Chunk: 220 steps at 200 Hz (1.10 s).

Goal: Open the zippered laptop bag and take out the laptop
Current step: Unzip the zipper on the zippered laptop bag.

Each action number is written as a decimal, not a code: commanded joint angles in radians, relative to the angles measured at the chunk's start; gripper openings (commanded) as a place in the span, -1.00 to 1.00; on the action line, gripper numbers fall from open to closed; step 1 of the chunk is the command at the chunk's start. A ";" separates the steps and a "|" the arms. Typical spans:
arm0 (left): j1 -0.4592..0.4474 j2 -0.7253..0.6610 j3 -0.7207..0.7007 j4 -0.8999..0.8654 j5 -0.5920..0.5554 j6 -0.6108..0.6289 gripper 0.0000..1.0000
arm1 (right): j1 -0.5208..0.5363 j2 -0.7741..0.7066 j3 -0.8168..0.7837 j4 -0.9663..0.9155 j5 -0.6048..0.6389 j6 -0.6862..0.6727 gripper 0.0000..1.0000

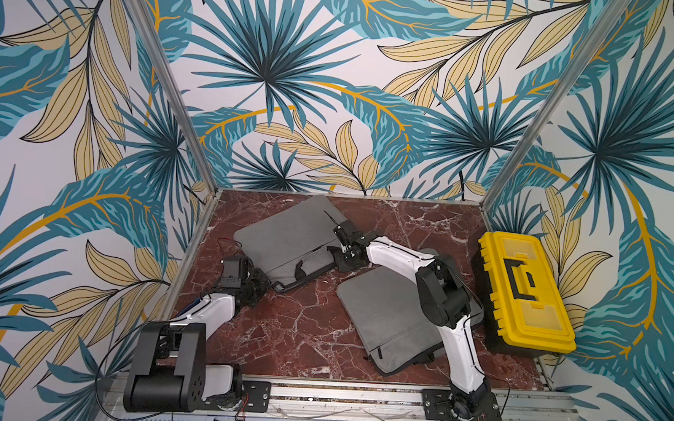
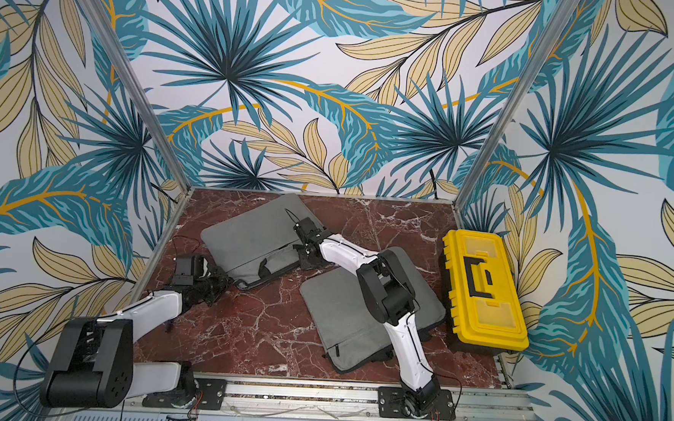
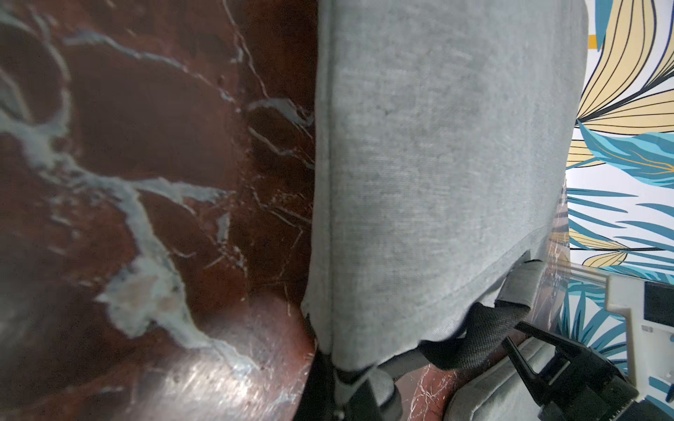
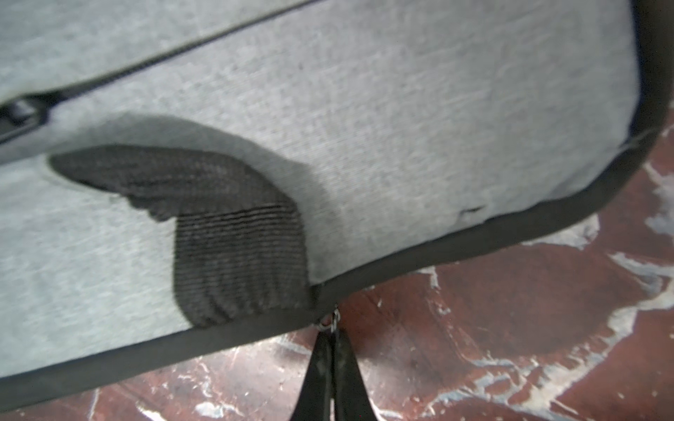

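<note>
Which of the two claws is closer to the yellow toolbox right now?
The right gripper: it pinches the zipper pull on the front edge of the far bag, mid-table. The left gripper holds that bag's left corner, farther from the toolbox.

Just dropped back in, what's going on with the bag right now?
The left gripper pins a corner of the far laptop bag. The right gripper is shut on its zipper pull at the bag's near edge. The bag looks zipped; no laptop is out.
</note>
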 commanded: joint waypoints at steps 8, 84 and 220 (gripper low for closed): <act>0.044 -0.023 -0.021 0.007 -0.106 0.016 -1.00 | -0.026 -0.032 -0.030 -0.074 0.065 0.016 -1.00; 0.080 -0.019 -0.002 0.007 -0.112 0.033 -1.00 | -0.032 -0.039 -0.045 -0.069 0.069 0.013 -1.00; 0.157 0.024 0.051 0.007 -0.115 0.048 -1.00 | -0.056 -0.061 -0.063 -0.065 0.074 0.014 -1.00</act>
